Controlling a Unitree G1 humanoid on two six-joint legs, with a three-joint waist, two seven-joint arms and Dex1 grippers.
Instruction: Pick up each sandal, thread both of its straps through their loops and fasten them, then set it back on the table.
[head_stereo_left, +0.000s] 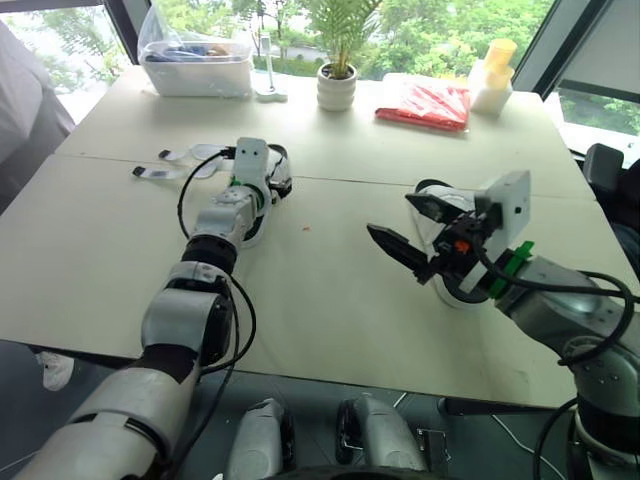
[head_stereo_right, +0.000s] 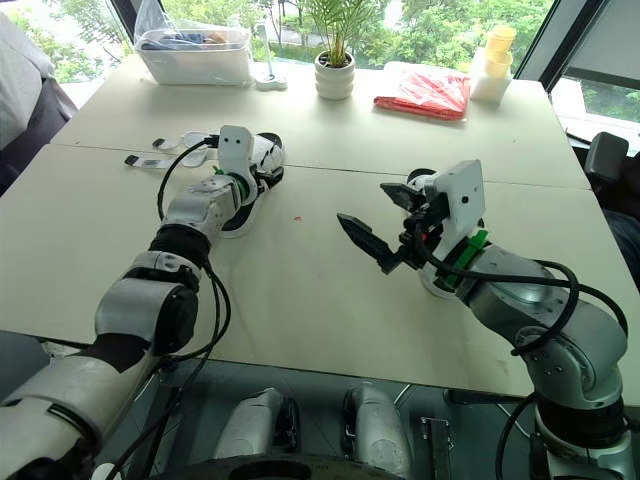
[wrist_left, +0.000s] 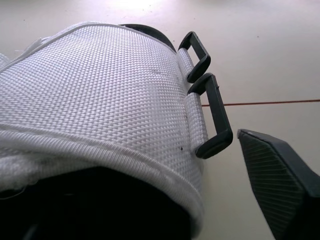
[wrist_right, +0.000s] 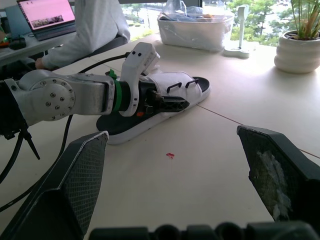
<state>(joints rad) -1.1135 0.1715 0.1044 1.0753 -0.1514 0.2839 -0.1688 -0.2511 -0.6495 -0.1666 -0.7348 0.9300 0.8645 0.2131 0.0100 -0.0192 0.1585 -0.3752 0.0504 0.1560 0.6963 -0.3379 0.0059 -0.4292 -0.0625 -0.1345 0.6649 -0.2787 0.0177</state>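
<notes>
One pot (head_stereo_left: 336, 90) holds a plant (head_stereo_left: 343, 28); sandal (wrist_left: 100, 90) lies apart.

The sandal (wrist_left: 100, 100) at my left gripper (wrist_right: 169, 103) has an upper of white woven cloth, a coarse, even weave finished with a corded edge. Its two loops (wrist_left: 212, 115) are black plastic, smooth, with a dull sheen. The footbed looks matt black and the sole white. My left finger (wrist_left: 275, 180) wears a matt black pad with fine cross-hatching. The pads (wrist_right: 82, 175) of my right gripper (head_stereo_left: 398, 218) carry the same diamond grain, one of them scuffed whitish. The table (head_stereo_left: 330, 290) is pale, smooth and matt. The bin (head_stereo_left: 195, 70) is white plastic, the pot (head_stereo_left: 336, 88) is white and ribbed, and the packet (head_stereo_left: 425, 103) is shiny red.
</notes>
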